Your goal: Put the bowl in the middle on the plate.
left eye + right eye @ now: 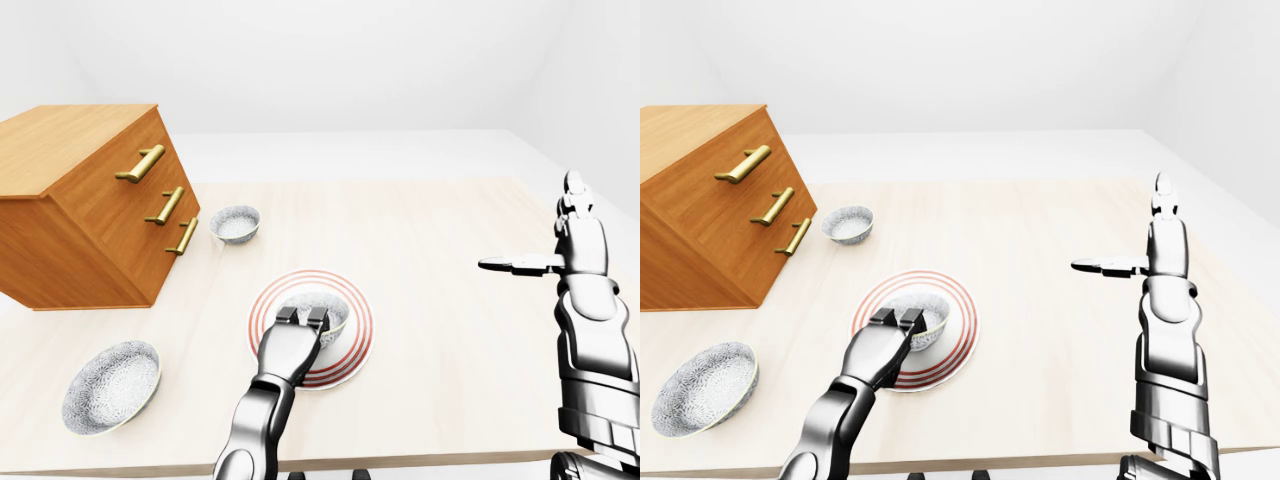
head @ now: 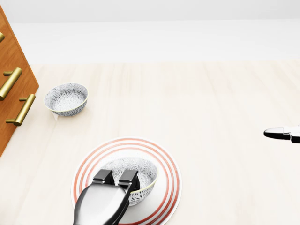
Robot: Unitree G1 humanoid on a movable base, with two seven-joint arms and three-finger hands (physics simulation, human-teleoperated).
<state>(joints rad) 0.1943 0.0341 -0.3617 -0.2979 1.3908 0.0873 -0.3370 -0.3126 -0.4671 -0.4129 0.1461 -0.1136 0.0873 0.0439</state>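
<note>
The patterned grey-white bowl (image 2: 137,169) sits inside the red-ringed white plate (image 2: 167,187) at the bottom of the head view. My left hand (image 2: 116,177) comes up from the bottom edge, its dark fingers hooked over the bowl's near rim and shut on it. The hand's body hides the bowl's near wall and part of the plate, so I cannot tell whether the bowl's base touches the plate. My right hand (image 1: 520,264) hovers far to the right above the table, fingers stretched flat and open, holding nothing.
A smaller patterned bowl (image 2: 66,98) stands up and left of the plate, beside a wooden drawer chest (image 1: 90,210) with brass handles. A wider patterned bowl (image 1: 110,385) lies at the lower left near the table's edge (image 1: 420,462).
</note>
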